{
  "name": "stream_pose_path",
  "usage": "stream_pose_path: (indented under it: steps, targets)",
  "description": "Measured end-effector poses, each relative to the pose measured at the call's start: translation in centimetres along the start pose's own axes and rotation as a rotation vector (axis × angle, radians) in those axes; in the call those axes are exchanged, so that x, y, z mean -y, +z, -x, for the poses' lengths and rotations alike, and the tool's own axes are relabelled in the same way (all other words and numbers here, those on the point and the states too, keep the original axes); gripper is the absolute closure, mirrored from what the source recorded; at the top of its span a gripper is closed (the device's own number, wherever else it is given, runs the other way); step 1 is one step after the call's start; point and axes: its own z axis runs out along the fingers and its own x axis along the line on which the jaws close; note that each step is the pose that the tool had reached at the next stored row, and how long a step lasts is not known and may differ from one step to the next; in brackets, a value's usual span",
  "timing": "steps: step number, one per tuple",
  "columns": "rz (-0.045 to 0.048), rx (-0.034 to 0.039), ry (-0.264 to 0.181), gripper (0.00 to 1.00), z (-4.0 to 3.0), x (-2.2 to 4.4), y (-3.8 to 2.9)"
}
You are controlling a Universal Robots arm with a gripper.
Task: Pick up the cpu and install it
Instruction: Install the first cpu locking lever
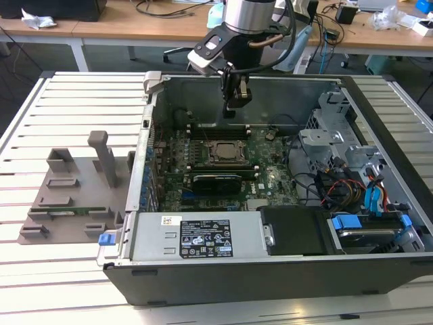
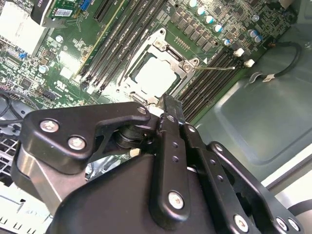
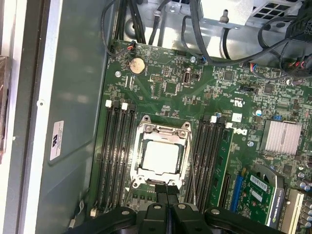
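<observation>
Gripper (image 1: 237, 103) hanging inside the open computer case (image 1: 270, 284), above the motherboard (image 1: 270, 179) and apart from it. Clenched: fingers (image 3: 161, 192) pressed together in the first wrist view, grasping nothing.

Cpu (image 3: 161, 156) lying flat inside the metal socket frame (image 3: 162, 129) near the middle of the board, silver top up, square with the frame, untouched by the gripper. In the second wrist view, same cpu (image 2: 155, 78) just past the gripper's tip.

Thin wire lever (image 2: 214, 68) stretched out beside the socket. Rows of dark memory slots (image 3: 117, 156) on both sides of the frame.

At the exterior view's left, on the slatted worktop (image 1: 81, 88), a grey holder (image 1: 67, 189) just beside the case.
</observation>
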Motion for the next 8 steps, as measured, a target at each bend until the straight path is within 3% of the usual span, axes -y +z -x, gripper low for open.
stream_pose_path:
  steps: [5,8]
  targets:
    - [0.0000,0.0007,-0.008,0.89,0.00,0.00,-0.01]
    - [0.0008,0.0028,-0.041,0.89,0.00,0.00,0.00]
